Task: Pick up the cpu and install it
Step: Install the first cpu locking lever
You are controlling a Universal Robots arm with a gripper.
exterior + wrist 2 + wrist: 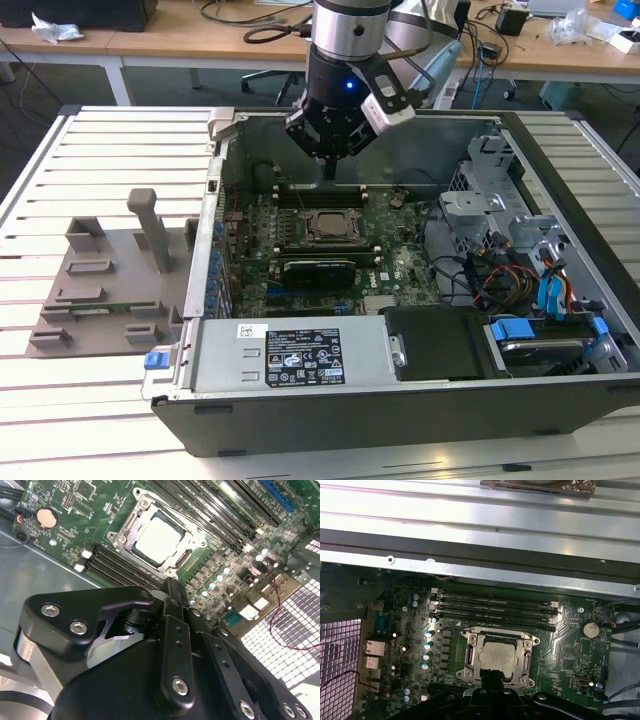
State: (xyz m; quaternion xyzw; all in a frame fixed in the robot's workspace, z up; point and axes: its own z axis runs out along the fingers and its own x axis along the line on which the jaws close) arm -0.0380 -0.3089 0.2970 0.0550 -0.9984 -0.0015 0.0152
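So our black gripper (328,168) hangs pinched narrow and empty over the small silvery square cpu (159,539), which sits in its metal-framed socket (124,531) just below the tips, not touching.

Bright, even light falls from overhead in the exterior view, and the pale slatted desk (110,150) shines almost white. The open computer case (560,170) is dimmer inside. Its motherboard (400,250) lies in soft shade, deepest just below the arm. A small blue lamp (348,85) glows on the arm's wrist.

In the second wrist view, glare burns the cpu (159,539) out to a flat cream patch. The perforated panel (300,650) blazes white through its holes, and the pincer (172,587) is a black mass with thin bright rims.

In the first wrist view the desk's slats beyond the case are washed pale and streaked. The capacitor tops (426,645) glint cyan, and the perforated panel takes a pink cast.
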